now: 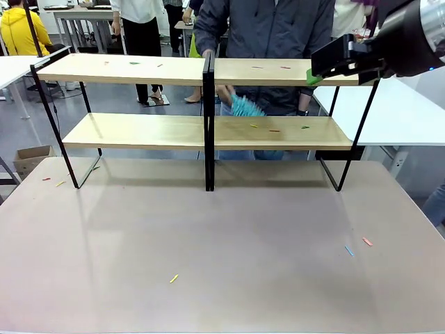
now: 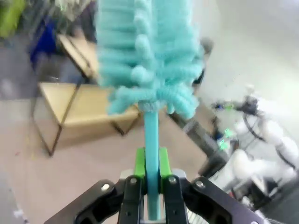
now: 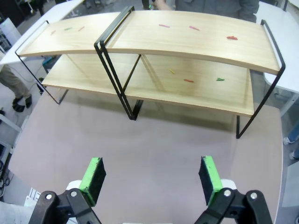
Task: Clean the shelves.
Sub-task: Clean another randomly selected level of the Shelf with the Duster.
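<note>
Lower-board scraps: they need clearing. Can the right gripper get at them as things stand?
Probably yes. The right gripper, open and empty, faces the shelves across the tabletop; nothing blocks their front, though the top board overhangs the scraps.

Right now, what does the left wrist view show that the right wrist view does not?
Left wrist view: a turquoise duster, its handle clamped in the shut left gripper. Right wrist view: the open right gripper and coloured scraps lying on both levels. Shared: the shelves standing on the beige tabletop.
</note>
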